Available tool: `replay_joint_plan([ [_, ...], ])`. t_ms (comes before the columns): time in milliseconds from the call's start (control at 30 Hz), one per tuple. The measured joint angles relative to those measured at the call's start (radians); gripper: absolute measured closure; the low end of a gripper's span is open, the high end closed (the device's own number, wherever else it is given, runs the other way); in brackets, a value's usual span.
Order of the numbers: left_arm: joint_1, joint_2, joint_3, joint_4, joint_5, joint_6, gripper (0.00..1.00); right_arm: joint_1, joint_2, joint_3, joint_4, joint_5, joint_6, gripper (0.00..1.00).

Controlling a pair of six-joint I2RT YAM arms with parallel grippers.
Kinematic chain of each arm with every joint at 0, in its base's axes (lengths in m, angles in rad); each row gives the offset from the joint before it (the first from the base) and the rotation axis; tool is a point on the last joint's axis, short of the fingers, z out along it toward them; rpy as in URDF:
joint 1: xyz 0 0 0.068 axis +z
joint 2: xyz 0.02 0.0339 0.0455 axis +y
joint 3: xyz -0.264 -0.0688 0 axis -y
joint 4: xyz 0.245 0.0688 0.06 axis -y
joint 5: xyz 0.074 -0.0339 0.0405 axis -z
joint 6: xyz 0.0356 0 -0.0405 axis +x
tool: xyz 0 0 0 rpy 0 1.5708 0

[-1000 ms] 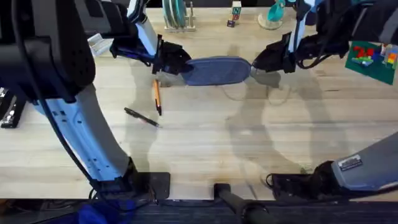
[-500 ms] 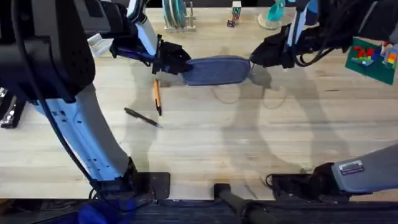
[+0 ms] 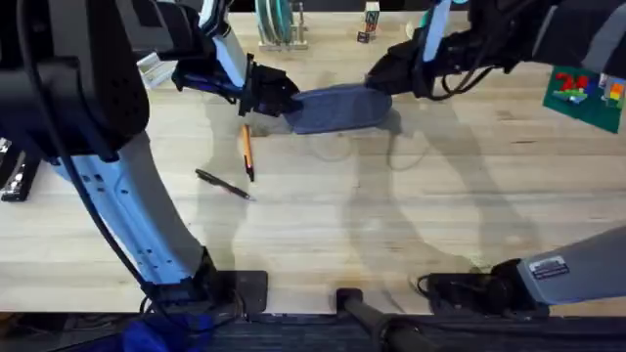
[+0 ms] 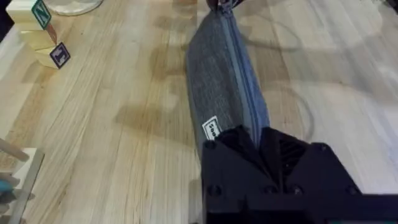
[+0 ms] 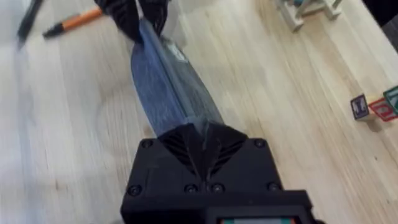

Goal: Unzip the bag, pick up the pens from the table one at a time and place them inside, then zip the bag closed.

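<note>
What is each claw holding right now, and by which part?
Both hold the oblong blue-grey fabric pouch: left claw pinches one end, right claw the opposite end, at the zipper.

Blue-grey bag held up lengthwise, over far table — orange pen, black pen nearer, apart.

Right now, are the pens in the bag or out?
Out. The orange pen and black pen lie on the table, beside the bag.
</note>
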Motion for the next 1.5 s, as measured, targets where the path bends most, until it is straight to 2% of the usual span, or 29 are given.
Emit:
replay_joint_plan([
  [333, 0.003, 0.000, 0.000, -0.002, -0.003, 0.000, 0.957, 0.114, 0.000, 0.000, 0.049, 0.062, 0.183, 0.969],
  [700, 0.002, 0.000, 0.000, -0.005, -0.004, 0.000, 0.957, 0.241, 0.000, 0.002, 0.101, 0.176, 0.304, 0.969],
  [1500, 0.012, 0.000, 0.000, -0.005, -0.007, 0.000, 0.956, 0.320, 0.000, 0.002, 0.171, 0.253, 0.453, 0.969],
])
